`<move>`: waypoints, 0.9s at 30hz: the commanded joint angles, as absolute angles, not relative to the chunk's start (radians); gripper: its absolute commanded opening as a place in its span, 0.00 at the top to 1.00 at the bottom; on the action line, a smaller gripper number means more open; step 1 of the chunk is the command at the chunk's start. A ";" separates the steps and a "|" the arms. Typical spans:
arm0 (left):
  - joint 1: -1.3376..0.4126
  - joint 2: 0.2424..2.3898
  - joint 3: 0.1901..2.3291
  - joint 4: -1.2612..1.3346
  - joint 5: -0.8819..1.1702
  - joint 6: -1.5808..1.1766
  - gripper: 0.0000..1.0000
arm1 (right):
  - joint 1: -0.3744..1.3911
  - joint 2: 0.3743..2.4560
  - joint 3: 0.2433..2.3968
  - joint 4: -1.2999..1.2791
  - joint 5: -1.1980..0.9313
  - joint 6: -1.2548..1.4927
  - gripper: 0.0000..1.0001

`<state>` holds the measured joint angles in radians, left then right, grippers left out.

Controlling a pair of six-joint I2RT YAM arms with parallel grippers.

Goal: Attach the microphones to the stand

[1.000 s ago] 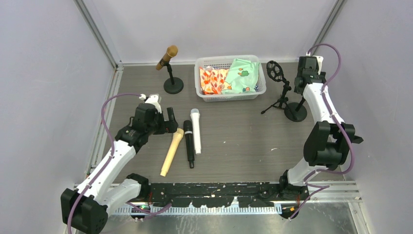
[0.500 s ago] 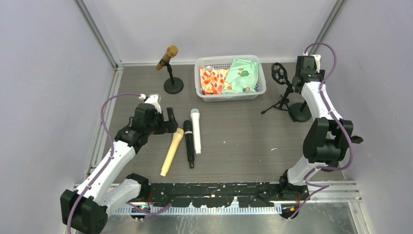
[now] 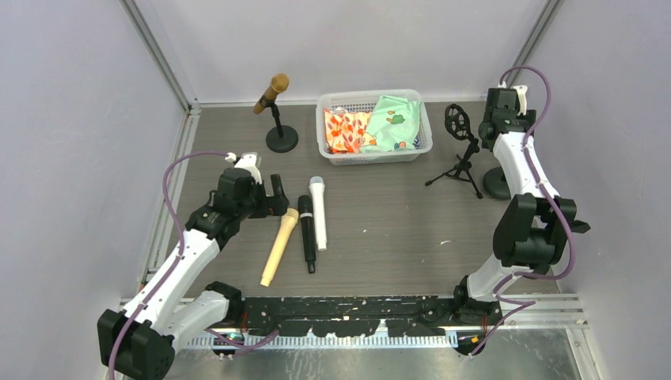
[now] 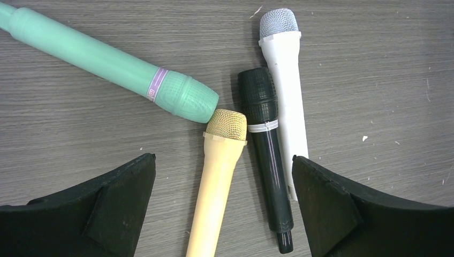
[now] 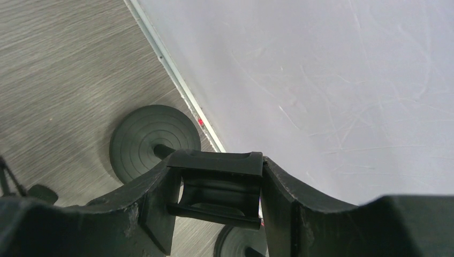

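I've got the right end effector (image 5: 217, 160) clamped on the clip (image 5: 214, 195) of the stand (image 3: 497, 184) at the far right and the left end effector (image 4: 222, 160) hanging open over the microphones (image 4: 265, 139) on the table (image 3: 380, 214), so next I'd grab one, I reckon.

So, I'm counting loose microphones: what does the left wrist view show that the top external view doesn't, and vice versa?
Left wrist only: a green microphone lying on the table, hidden under the left arm from above. Top external only: the brown microphone mounted on its stand, the basket and the tripod stand. Both: the cream microphone, black microphone and white microphone lying side by side.
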<state>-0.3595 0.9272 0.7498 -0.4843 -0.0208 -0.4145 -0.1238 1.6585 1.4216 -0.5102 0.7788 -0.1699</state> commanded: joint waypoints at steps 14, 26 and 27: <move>-0.387 0.916 0.795 -0.466 -0.005 -0.405 0.00 | -0.020 1.279 1.596 -0.989 0.709 -0.064 0.78; -0.385 0.928 0.807 -0.495 -0.053 -0.409 0.01 | 0.516 1.311 1.634 -1.177 0.855 0.138 0.77; -0.385 0.929 0.807 -0.494 -0.055 -0.411 0.01 | 0.573 1.326 1.634 -1.170 0.866 0.155 0.77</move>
<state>-0.3824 0.9276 0.7650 -0.4908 -0.0299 -0.4145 0.4110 1.2987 1.5879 -1.1671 0.7685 0.0471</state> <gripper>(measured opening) 0.994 0.560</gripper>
